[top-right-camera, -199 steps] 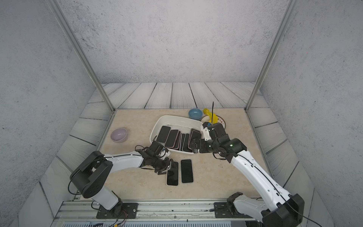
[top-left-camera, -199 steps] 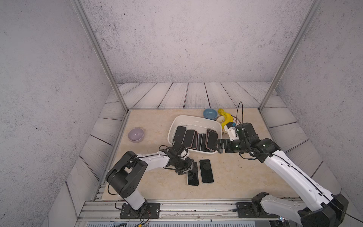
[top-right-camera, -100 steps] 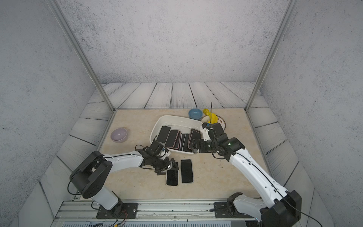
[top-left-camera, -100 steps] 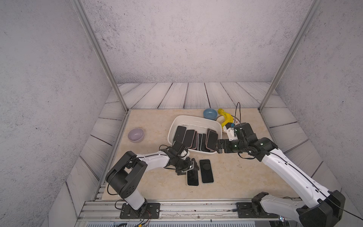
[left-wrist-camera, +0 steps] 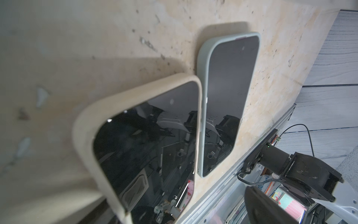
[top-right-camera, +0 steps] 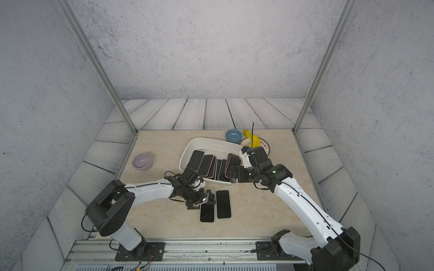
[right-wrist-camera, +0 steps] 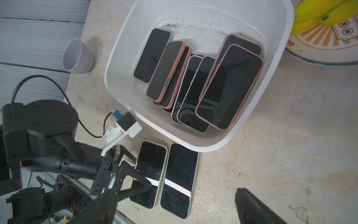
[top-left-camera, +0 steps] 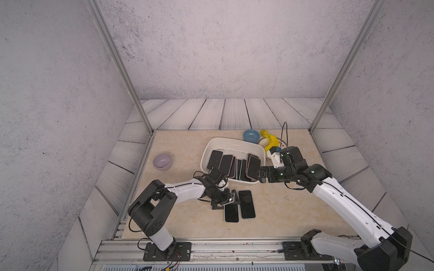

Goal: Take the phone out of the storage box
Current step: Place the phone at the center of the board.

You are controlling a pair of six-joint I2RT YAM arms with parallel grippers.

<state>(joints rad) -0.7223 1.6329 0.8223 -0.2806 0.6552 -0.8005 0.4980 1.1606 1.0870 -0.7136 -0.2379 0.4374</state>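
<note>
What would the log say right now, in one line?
left claw: open, at cream phone | right claw: open, by box | table: cream phone beside green phone | box: more phones

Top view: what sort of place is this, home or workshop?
Most likely a robot test cell, not a home: left arm and right arm bolted to a metal rail, aluminium posts framing grey wall panels, and a storage box of phones on the table.

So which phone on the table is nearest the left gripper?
The cream-cased phone, right at the left gripper; the grey-cased phone lies on its far side.
</note>
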